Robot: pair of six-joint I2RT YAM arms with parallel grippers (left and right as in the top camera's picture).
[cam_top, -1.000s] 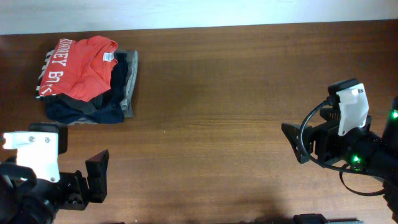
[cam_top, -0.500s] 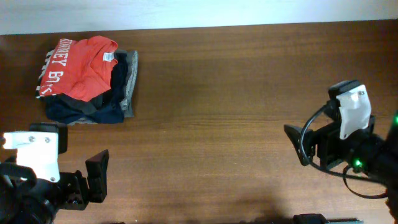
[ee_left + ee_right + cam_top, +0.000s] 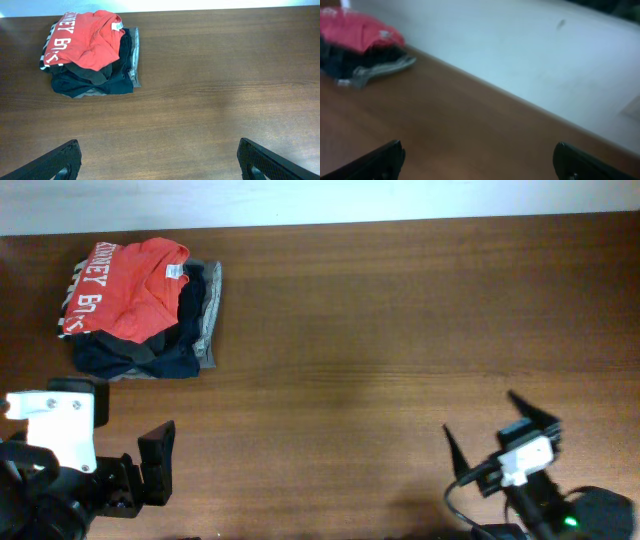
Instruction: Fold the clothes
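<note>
The orange-red T-shirt [image 3: 130, 280] with white lettering and a small white patch lies folded on top of a pile at the far left of the table. It also shows in the left wrist view [image 3: 85, 37] and, blurred, in the right wrist view [image 3: 355, 27]. My left gripper [image 3: 155, 465] is open and empty near the front left edge, far from the shirt; its fingers frame bare wood [image 3: 159, 152]. My right gripper [image 3: 487, 430] is open and empty at the front right, pointing towards the far left [image 3: 477, 150].
Under the shirt lie a navy garment [image 3: 165, 355], a grey one [image 3: 210, 305] and a black one with white stripes [image 3: 72, 290]. The wooden table [image 3: 380, 310] meets a white wall [image 3: 520, 45] at the back.
My right arm has drawn back towards the front edge of the table and swung its gripper to the left. The left arm and the pile have not moved.
</note>
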